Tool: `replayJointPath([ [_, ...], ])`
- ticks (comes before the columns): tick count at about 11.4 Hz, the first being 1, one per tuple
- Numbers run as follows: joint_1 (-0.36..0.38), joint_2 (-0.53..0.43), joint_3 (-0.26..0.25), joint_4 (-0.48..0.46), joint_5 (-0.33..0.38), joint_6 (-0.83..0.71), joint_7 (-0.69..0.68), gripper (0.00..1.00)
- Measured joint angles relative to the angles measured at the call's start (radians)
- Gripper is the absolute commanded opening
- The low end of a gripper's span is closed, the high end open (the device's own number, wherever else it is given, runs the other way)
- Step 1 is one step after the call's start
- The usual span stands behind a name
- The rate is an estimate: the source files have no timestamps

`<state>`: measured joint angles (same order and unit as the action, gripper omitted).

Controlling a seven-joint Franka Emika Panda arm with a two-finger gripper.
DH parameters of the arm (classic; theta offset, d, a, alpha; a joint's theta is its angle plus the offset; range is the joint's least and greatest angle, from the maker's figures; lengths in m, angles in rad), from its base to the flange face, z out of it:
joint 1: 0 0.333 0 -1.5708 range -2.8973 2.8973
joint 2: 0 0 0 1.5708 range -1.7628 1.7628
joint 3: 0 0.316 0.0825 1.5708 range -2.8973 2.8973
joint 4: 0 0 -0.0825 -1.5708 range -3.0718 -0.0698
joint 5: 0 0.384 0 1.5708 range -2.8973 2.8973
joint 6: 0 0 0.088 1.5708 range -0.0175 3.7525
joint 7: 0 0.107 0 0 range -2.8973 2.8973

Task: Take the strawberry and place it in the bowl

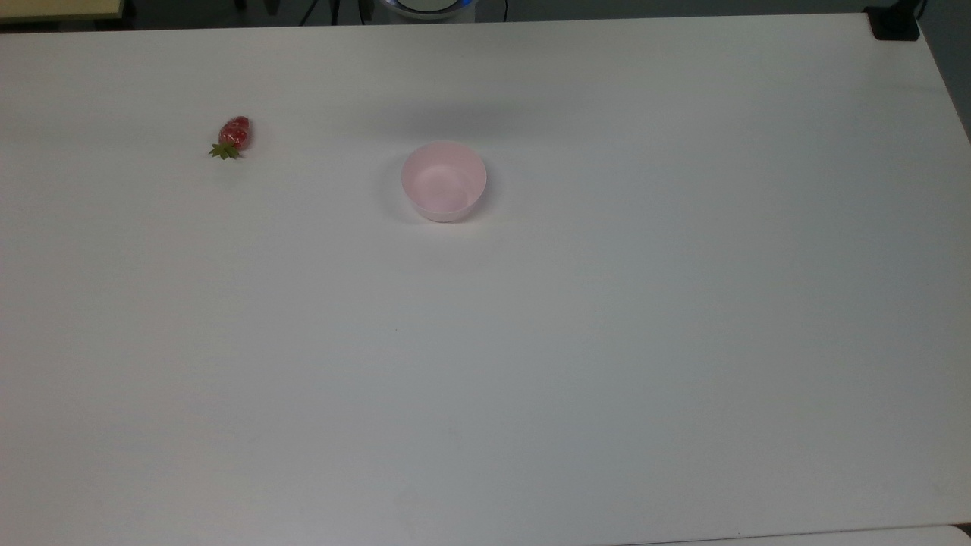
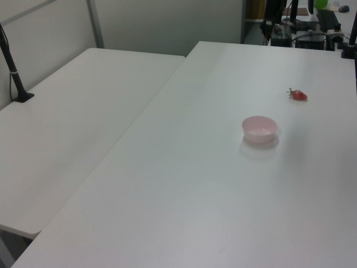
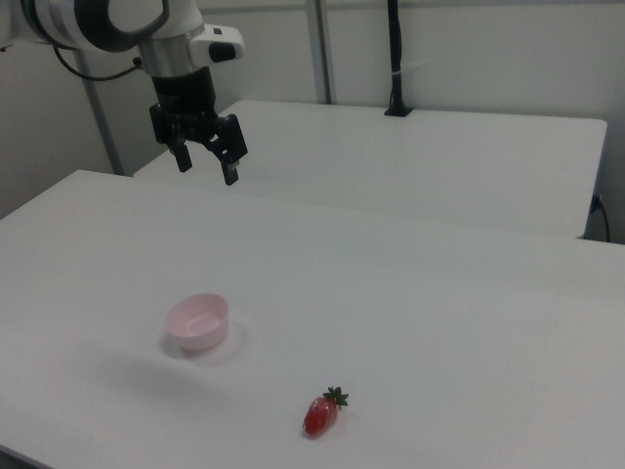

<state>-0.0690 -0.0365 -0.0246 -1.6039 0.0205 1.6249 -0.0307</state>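
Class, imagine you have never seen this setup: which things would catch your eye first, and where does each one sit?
On the wide white table, the small red strawberry stands out, lying on its side toward the top view's left, well apart from the pale pink bowl, which is empty. In the right view, the gripper hangs high above the table with its fingers open, holding nothing.

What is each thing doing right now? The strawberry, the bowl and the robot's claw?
strawberry: lying on its side on the table, apart from the bowl, not held.
bowl: upright, nothing inside.
gripper: open, holding nothing, up in the air above the table.
table: bare apart from the strawberry and bowl.
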Motion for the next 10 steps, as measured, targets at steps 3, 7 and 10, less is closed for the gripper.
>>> replayJointPath([
  [3,0.0,0.005,0.0,0.0,0.0,0.0,0.0,1.0],
  [7,0.003,0.013,0.0,0.0,0.0,0.0,0.0,1.0],
  [10,0.004,0.013,0.0,0.0,0.0,0.0,0.0,1.0],
])
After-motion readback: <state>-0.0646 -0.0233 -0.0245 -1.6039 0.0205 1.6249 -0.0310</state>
